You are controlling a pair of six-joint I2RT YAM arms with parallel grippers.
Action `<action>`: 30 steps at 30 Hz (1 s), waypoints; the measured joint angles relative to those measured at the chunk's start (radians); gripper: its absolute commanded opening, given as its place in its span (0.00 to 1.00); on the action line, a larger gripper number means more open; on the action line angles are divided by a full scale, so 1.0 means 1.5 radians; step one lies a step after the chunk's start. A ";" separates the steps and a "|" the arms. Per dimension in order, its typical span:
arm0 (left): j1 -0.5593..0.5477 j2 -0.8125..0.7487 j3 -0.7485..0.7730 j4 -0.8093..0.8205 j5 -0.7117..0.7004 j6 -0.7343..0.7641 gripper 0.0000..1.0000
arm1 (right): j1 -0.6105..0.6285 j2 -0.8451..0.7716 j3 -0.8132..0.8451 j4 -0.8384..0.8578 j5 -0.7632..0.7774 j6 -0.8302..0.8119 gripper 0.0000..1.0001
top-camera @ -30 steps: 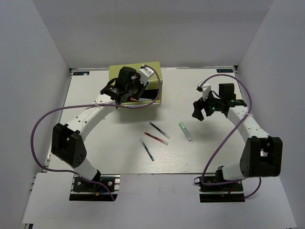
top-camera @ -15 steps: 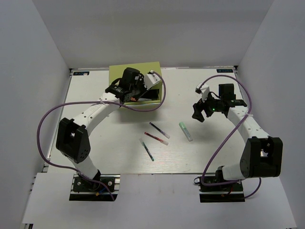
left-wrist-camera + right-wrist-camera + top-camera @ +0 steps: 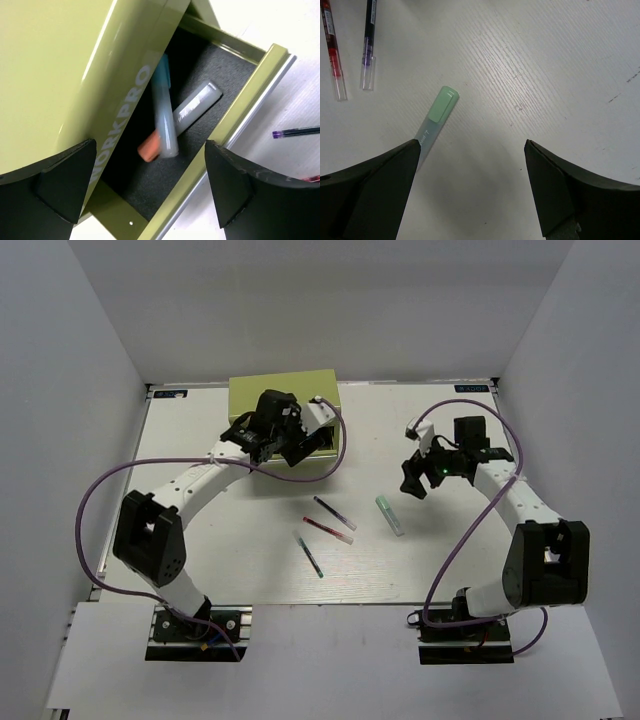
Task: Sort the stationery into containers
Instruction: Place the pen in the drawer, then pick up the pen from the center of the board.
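The olive-green chest stands at the back left with one drawer pulled out. In that drawer a light blue highlighter, blurred, lies across an orange highlighter. My left gripper hovers open over the drawer with nothing between its fingers. The green highlighter lies on the table just below and left of my open right gripper. A dark pen, a red pen and a white-green pen lie mid-table.
White walls close the table in at the back and both sides. Purple cables loop from both arms. The dark pen lies on the table just past the drawer's front.
My left gripper has opened and let go of the light blue highlighter, which now lies in the drawer. The left wrist shifted slightly over the drawer; the right arm barely moved.
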 measured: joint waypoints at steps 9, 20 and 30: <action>-0.002 -0.102 -0.009 0.023 -0.019 -0.076 1.00 | 0.037 0.053 0.000 0.001 0.023 0.017 0.90; 0.002 -0.458 -0.223 0.084 -0.046 -0.498 1.00 | 0.154 0.119 -0.045 0.050 0.136 0.113 0.90; 0.004 -0.594 -0.476 -0.010 -0.128 -0.947 1.00 | 0.223 0.130 -0.089 0.128 0.286 0.181 0.58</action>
